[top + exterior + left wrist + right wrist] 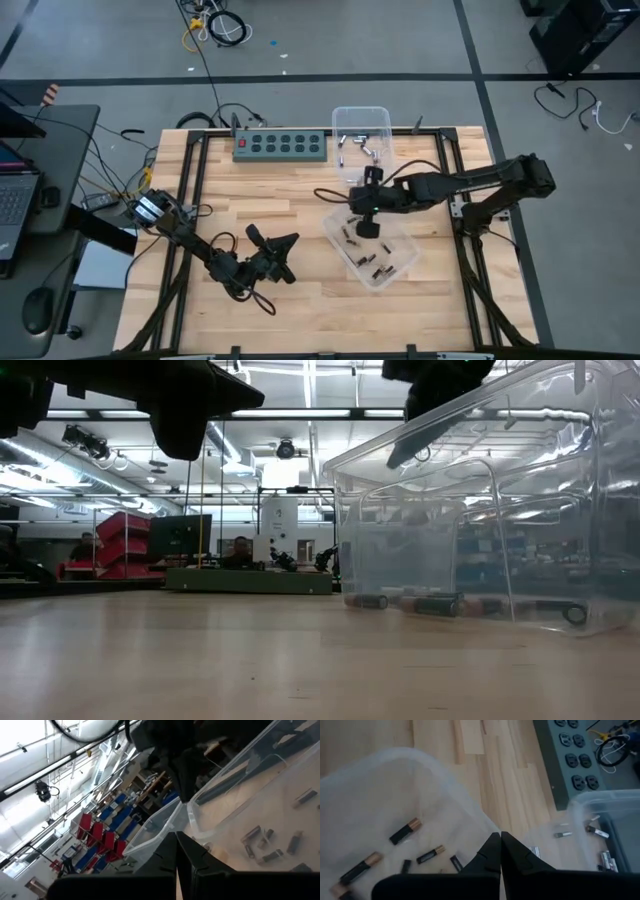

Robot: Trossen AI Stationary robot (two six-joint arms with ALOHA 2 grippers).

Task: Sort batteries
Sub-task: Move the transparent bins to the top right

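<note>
A clear plastic bin (520, 510) is seen resting on the wooden tabletop (250, 660) at the right side of the low view. Several dark batteries (440, 604) are seen lying on the bin's floor behind its transparent wall. Dark arm parts are seen hanging in from above, one over the left (180, 400) and one over the bin (430, 390). A green power strip (250, 580) is seen along the far edge of the tabletop.

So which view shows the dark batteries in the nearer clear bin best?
The right wrist view: the dark batteries lie separate, copper ends visible, inside the clear bin. The high view shows specks, the low view a few through the wall, the left wrist view several, blurred.
</note>
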